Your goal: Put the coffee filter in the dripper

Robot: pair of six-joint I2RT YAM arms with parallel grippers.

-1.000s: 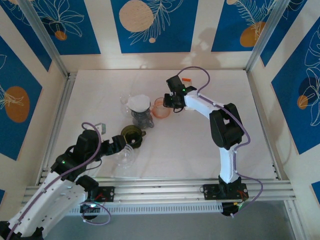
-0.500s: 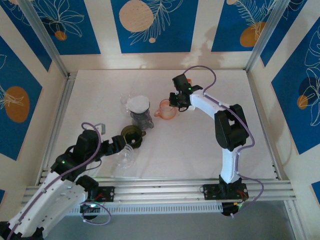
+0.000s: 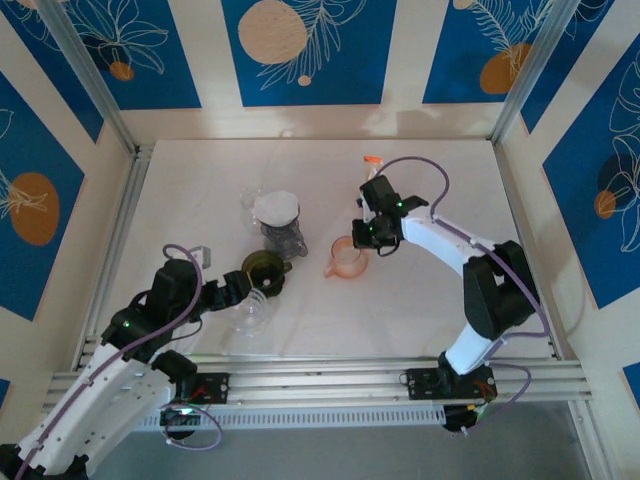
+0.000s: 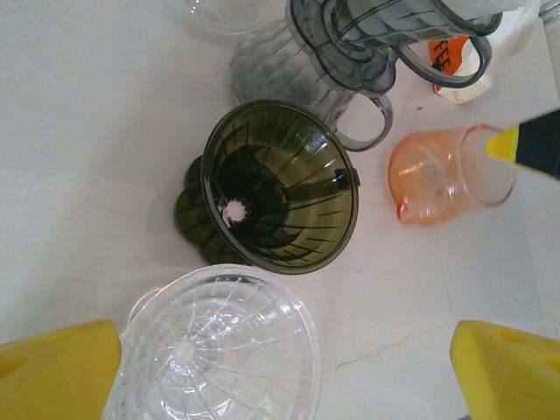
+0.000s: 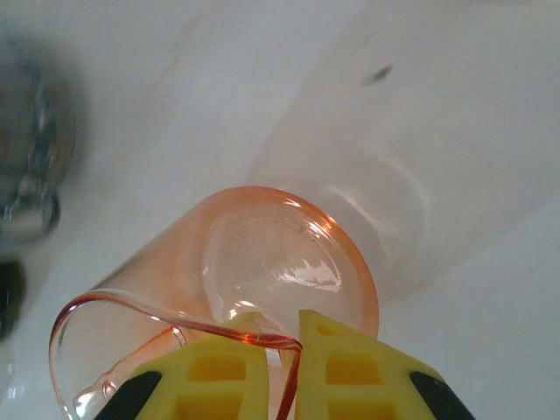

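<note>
Top external shows the filter (image 3: 278,207), a white disc, sitting on top of the grey dripper (image 3: 284,237) near the middle of the table (image 3: 420,180). From the left gripper (image 3: 252,292) the filter lies at about one o'clock, well apart, with the green dripper (image 3: 263,270) between them. From the right gripper (image 3: 362,240) it lies at about ten o'clock, also apart.

The left gripper is wide open and holds nothing. In the left wrist view its yellow fingertips (image 4: 54,367) stand far apart at the bottom corners, and the left gripper (image 4: 280,376) hangs over the clear dripper (image 4: 219,350). The green dripper (image 4: 280,188) sits just beyond at twelve o'clock, upright, mouth up. The grey dripper (image 4: 306,70) stands past it again at twelve to one o'clock. The clear dripper (image 3: 250,314) is at six o'clock of the green one in the top view, just beside it.

The right gripper (image 5: 282,346) is closed on the orange cup (image 5: 262,262); its two yellow fingers (image 5: 350,367) pinch the rim, one inside and one outside. The cup (image 3: 346,259) sits at about seven o'clock of that gripper, at three o'clock of the green dripper, clear of the grey one. In the left wrist view the cup (image 4: 437,179) lies at three o'clock of the green dripper
</note>
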